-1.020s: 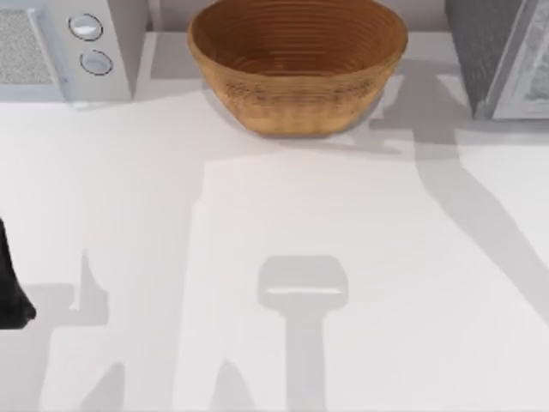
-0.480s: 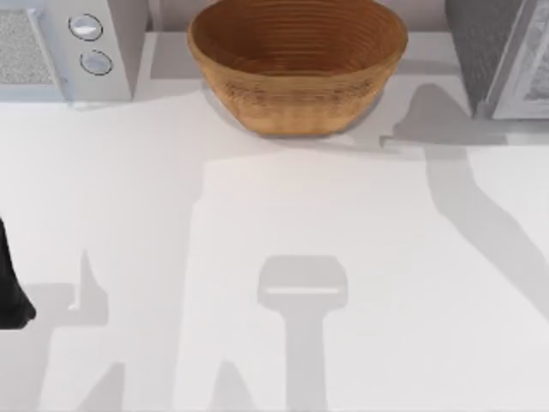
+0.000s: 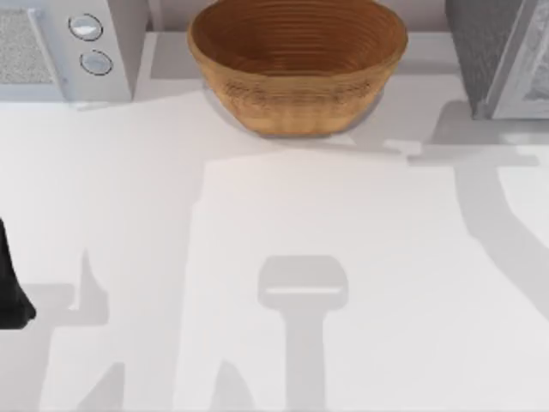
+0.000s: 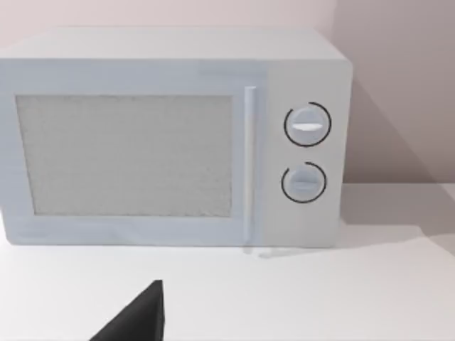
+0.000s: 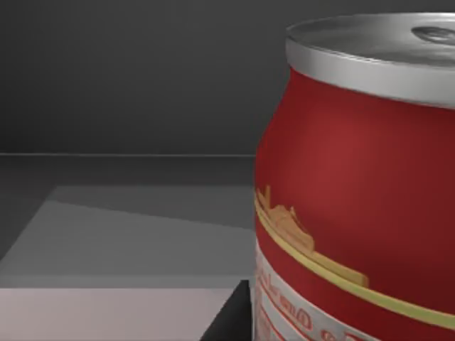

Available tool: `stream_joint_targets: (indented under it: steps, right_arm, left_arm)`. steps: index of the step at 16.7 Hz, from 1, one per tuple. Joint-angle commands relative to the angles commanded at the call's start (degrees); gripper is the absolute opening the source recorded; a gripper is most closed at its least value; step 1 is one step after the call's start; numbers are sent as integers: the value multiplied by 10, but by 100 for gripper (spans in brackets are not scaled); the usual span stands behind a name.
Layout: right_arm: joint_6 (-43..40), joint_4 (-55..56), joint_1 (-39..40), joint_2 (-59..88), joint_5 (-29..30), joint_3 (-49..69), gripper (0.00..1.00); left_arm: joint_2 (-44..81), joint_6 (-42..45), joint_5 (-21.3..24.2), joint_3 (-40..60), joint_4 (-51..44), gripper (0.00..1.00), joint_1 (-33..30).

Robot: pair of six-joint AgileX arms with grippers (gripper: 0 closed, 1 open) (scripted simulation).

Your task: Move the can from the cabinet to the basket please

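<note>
table [image 3: 257,215] white | microwave [image 3: 60,47] back left, two knobs, faces left wrist view | cabinet [image 3: 502,56] back right, grey, dark inside | basket [image 3: 296,60] back centre, between them, no can in it | can [image 5: 355,192] red, silver top, upright inside cabinet, close to right wrist camera | left arm [image 3: 10,283] parked at left edge | both grippers' opening: cannot tell

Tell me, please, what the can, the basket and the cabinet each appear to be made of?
The can looks like metal: a shiny silver top rim and glossy red printed sides.
The basket seems woven wicker, golden brown and matte, with ringed coils inside.
The cabinet has a grey speckled, matte side, perhaps stone-look laminate; its pale door frame looks like painted board or plastic. Its material stays uncertain.
</note>
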Motion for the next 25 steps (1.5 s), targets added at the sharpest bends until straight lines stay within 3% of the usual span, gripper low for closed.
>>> stream_joint_targets:
  steps: [16, 20, 25]
  right_arm:
    - [-2, 297, -254, -537, -273, -840, 0]
    - [-3, 338, -296, -615, -313, -956, 0]
    - [-4, 345, -305, -629, -320, -980, 0]
  left_arm:
    - [0, 0, 0, 0, 0, 100, 0]
    - [0, 0, 0, 0, 0, 100, 0]
    - [0, 0, 0, 0, 0, 100, 0]
